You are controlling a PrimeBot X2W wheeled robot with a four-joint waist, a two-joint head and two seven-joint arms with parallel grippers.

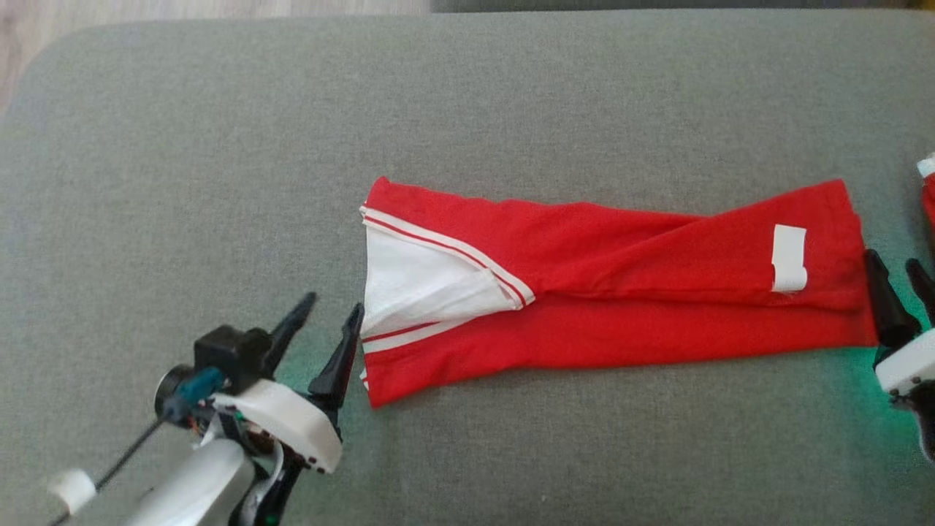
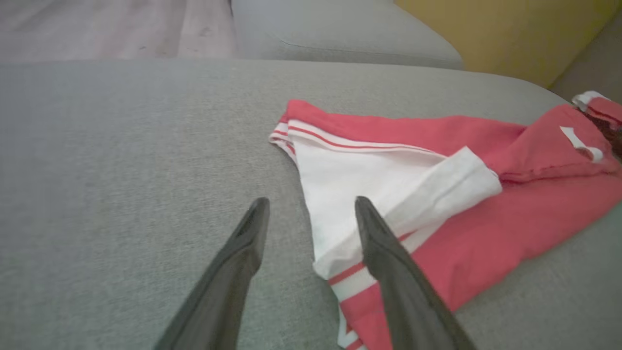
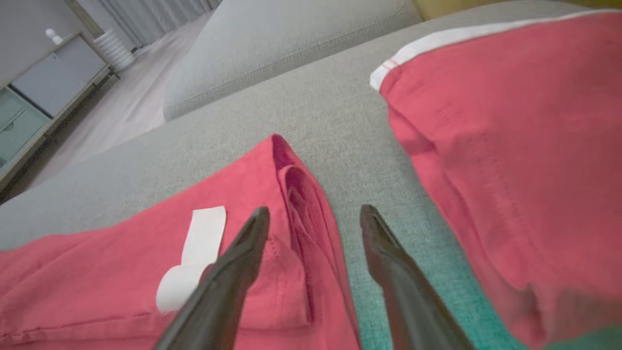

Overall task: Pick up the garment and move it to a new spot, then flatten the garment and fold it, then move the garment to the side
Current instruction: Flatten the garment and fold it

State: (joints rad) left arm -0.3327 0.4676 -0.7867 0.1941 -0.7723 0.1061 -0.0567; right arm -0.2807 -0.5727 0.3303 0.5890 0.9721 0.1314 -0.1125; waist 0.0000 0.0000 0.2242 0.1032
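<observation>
Now nothing held in either gripper: left gripper (image 1: 334, 305) spread wide just short of the white-panelled, striped end of the long folded red fabric garment (image 1: 621, 292), inner fingertip (image 1: 356, 315) just beside its edge. Likewise wide and empty at the opposite end, right gripper (image 1: 891, 259), with one finger (image 3: 243, 253) above the red cloth close to a small white rectangular label (image 1: 789, 257) and the other above bare grey woven cushion (image 1: 219, 183). Beyond that outer finger, apart from the first garment, a second red cloth piece with white trim (image 3: 510, 146).
</observation>
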